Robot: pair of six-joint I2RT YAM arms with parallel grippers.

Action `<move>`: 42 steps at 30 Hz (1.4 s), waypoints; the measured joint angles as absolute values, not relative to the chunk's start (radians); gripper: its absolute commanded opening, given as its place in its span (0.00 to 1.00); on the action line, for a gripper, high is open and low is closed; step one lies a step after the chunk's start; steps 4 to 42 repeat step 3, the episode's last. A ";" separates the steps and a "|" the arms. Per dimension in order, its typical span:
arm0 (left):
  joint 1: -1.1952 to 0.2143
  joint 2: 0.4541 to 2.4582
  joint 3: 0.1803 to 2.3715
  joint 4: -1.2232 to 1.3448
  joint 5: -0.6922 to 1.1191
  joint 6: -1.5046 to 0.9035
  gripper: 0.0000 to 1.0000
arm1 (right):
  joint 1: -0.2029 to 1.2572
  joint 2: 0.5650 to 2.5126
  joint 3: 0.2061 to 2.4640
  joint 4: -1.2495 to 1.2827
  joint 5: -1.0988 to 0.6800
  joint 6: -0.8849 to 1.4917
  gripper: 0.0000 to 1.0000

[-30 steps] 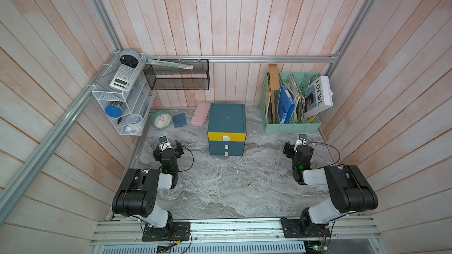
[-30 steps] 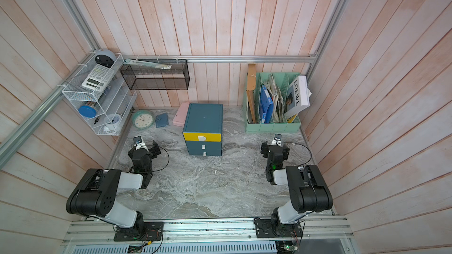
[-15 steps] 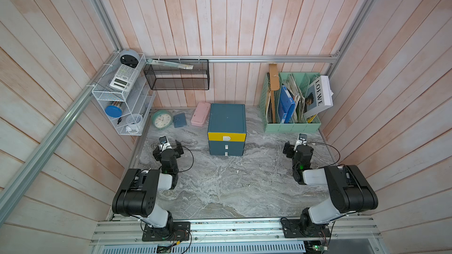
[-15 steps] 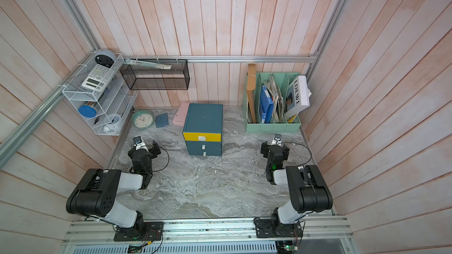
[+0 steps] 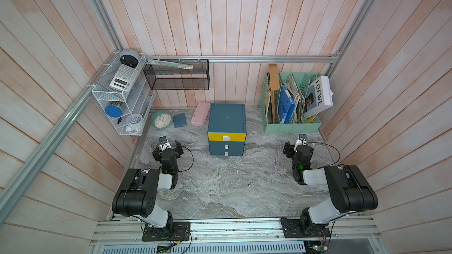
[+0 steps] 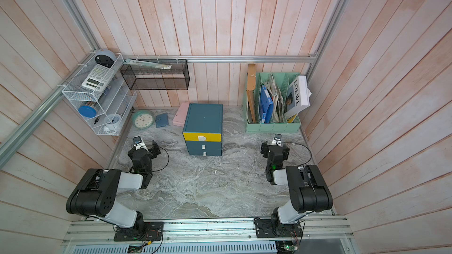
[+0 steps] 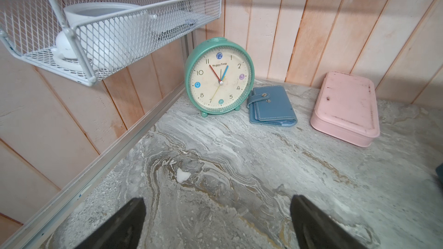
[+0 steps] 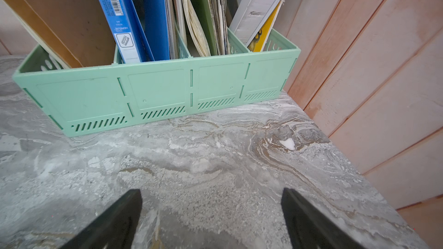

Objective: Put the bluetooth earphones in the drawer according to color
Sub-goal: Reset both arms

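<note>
drawer [image 5: 226,120] mid-frame, all shut; left gripper [image 5: 167,148] lower left, jaws wide, empty; right gripper [image 5: 298,148] lower right, likewise

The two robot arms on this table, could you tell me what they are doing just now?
Nothing is being handled. The left gripper and right gripper are both open and empty, low over the table on either side of the drawer cabinet, whose three drawers look shut. No earphone cases show in any view.
</note>
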State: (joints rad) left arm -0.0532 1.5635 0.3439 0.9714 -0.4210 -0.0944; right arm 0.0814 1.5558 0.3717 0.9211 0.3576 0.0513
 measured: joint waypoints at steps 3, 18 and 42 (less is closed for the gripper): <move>-0.053 1.563 0.344 0.971 -0.424 -0.094 1.00 | 0.081 1.556 0.372 0.921 0.358 0.051 0.98; -0.053 1.563 0.344 0.971 -0.424 -0.094 1.00 | 0.081 1.556 0.372 0.921 0.358 0.051 0.98; -0.053 1.563 0.344 0.971 -0.424 -0.094 1.00 | 0.081 1.556 0.372 0.921 0.358 0.051 0.98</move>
